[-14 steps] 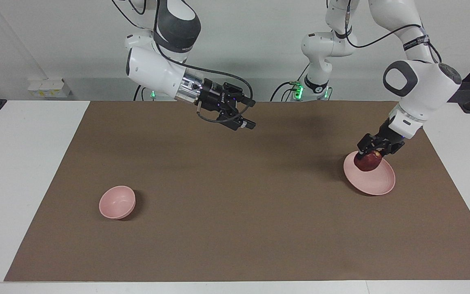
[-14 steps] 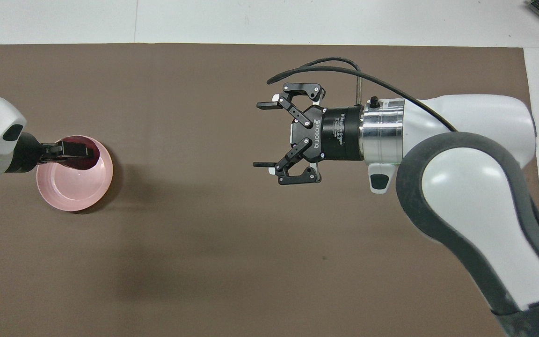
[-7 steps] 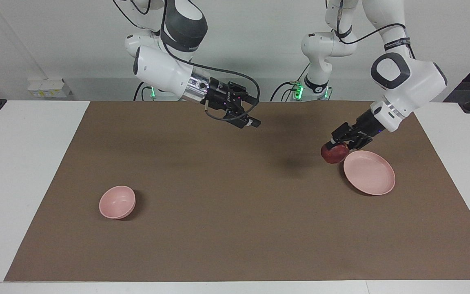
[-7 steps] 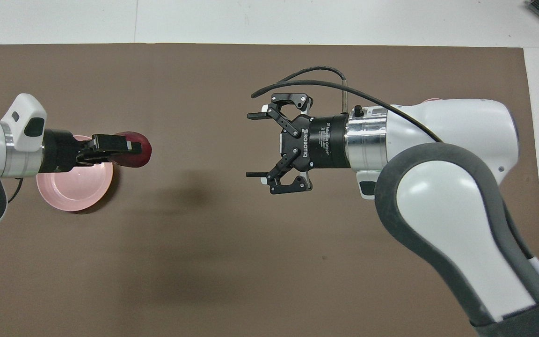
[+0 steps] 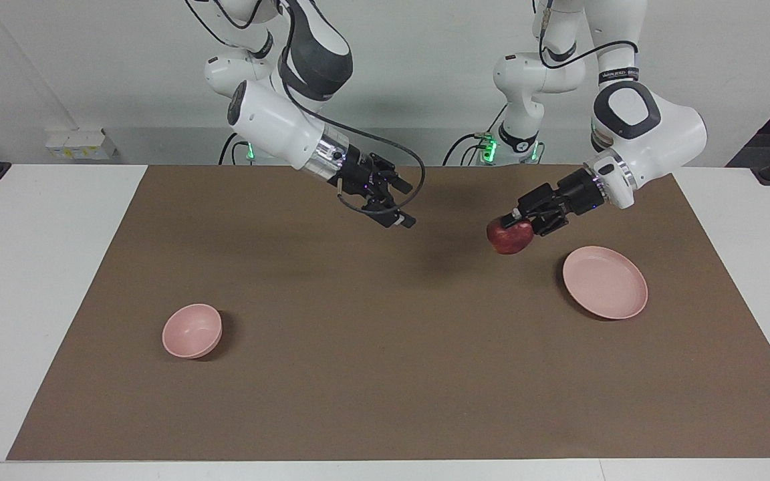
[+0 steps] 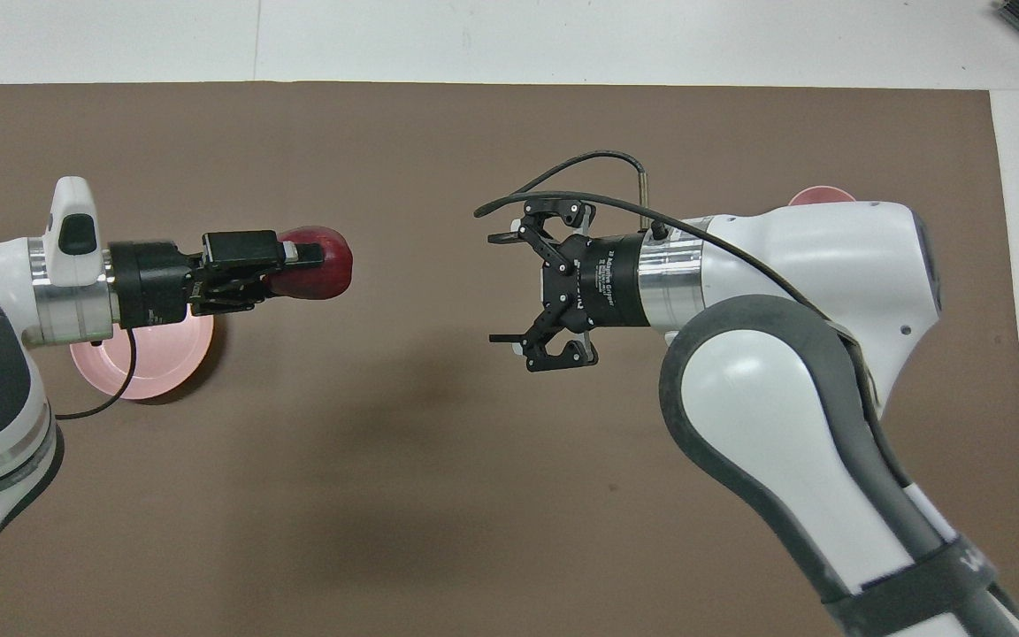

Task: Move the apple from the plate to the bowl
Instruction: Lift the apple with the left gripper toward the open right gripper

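Dark red, the apple (image 5: 510, 236) hangs clamped in the left gripper (image 5: 517, 222) over the brown mat (image 5: 371, 374), at ten o'clock from the emptied plate (image 5: 605, 282). The right gripper (image 5: 404, 206) hovers mid-table, jaws wide. Lift done; transfer to the bowl (image 5: 192, 331) remains.
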{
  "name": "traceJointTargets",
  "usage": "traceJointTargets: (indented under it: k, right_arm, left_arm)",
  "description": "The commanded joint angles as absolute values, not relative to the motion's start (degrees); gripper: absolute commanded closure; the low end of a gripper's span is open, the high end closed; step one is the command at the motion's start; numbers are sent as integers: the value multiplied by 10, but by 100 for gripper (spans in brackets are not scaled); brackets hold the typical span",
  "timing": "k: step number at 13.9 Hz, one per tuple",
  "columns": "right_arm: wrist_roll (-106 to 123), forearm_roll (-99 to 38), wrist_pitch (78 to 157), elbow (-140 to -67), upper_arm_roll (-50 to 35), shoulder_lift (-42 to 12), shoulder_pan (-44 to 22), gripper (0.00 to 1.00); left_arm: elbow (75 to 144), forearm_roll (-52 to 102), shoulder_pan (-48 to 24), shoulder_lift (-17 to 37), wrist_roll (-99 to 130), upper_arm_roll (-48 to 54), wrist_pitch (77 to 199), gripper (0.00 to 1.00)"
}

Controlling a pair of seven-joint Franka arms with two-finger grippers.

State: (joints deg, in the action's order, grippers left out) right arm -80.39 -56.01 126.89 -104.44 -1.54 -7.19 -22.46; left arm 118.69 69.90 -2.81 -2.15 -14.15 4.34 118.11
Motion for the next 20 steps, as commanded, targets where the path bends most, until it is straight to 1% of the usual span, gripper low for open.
traceJointTargets:
  k: [1, 3, 7, 8, 9, 15, 20]
  right_arm:
    - [-780, -538, 1287, -1039, -17, -96, -247, 0]
    - [-780, -537, 1323, -1029, -17, -112, -262, 0]
    - [-781, -535, 1328, -976, -17, -148, -296, 0]
    - [-783, -537, 1339, -969, -17, -153, -299, 0]
    - [-783, -544, 1350, -969, -17, -155, -301, 0]
    - [-787, -583, 1351, -966, -17, -155, -305, 0]
    - [-797, -611, 1351, -966, -17, -155, -313, 0]
  left_arm:
    - [1229, 786, -31, -63, -176, 46, 1177, 100]
    - [1232, 817, -31, -66, -179, 62, 1179, 100]
    - [1234, 839, -32, -73, -182, 99, 1201, 100]
    - [1237, 840, -31, -76, -181, 108, 1213, 100]
    - [1239, 839, -33, -77, -181, 110, 1226, 100]
    - [1259, 839, -47, -92, -179, 110, 1230, 100]
    - [1258, 839, -55, -91, -175, 120, 1244, 100]
